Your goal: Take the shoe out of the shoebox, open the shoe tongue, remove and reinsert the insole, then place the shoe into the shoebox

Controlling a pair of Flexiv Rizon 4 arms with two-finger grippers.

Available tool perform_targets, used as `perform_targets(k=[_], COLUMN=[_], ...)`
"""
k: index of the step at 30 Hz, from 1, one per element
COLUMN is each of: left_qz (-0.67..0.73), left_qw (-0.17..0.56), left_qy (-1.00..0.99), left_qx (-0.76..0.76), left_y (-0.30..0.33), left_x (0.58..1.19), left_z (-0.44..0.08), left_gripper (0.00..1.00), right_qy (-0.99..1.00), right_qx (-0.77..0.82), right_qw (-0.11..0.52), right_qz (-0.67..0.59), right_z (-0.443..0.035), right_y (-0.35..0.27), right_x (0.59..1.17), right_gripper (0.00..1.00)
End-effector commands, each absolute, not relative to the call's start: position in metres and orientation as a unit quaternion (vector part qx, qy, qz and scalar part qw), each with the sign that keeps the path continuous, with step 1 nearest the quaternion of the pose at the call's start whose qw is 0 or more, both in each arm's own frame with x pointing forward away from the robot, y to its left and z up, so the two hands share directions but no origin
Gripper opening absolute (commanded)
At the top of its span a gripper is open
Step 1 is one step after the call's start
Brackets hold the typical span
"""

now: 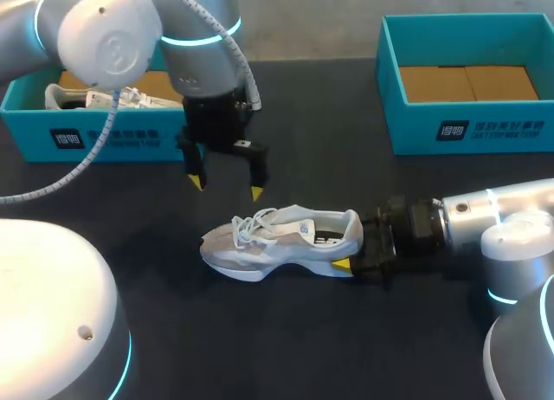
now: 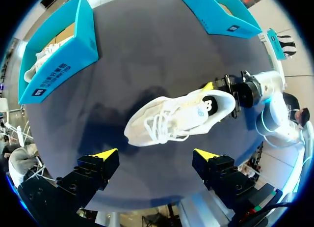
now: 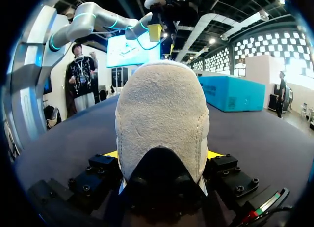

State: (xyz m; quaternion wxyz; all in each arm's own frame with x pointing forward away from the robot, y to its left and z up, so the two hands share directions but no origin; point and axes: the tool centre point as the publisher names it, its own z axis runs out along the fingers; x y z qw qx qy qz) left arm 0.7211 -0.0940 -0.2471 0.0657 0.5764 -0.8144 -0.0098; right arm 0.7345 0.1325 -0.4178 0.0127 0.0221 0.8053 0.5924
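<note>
Left arm [image 1: 104, 36] bulked closest to the head cam over the dark table [image 1: 346, 331]; teal left shoebox [image 1: 104, 136] sat at the far left with a second white shoe [image 1: 86, 97] inside, and teal right shoebox [image 1: 467, 127] at the far right showed only its cardboard floor. White sneaker [image 1: 281, 240] stood upright on the table between the boxes, outside both, toe toward the left arm's side. Right gripper [image 1: 351, 244] was clamped on the sneaker's heel with a finger on each side, and left gripper [image 1: 226, 187] hung above the laces, fingers spread wide, touching nothing.
</note>
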Motion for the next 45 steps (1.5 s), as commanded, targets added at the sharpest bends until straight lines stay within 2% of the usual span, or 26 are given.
perform_targets(k=[1,16,24,45], left_qz=[-0.016,-0.061,-0.07,-0.127], left_qw=[0.074,0.052,0.002,-0.045], left_qy=[-0.806,-0.802,-0.786,-0.755], left_qx=[0.587,0.593,0.615,0.642], left_y=[-0.103,-0.169,-0.194,-0.205], left_x=[0.714,0.713,0.712,0.722], left_z=[-0.263,-0.291,-0.31,-0.349], left_gripper=[1.0,1.0,1.0,1.0], right_qy=[0.806,0.806,0.806,0.806], right_qx=[0.022,0.022,0.022,0.022], right_qw=[0.012,0.012,0.012,0.012], right_qz=[0.591,0.591,0.591,0.591], right_z=[-0.419,-0.419,-0.419,-0.419], right_y=[0.135,0.135,0.135,0.135], right_x=[0.736,0.736,0.736,0.736], right_gripper=[0.0,0.0,0.0,0.0])
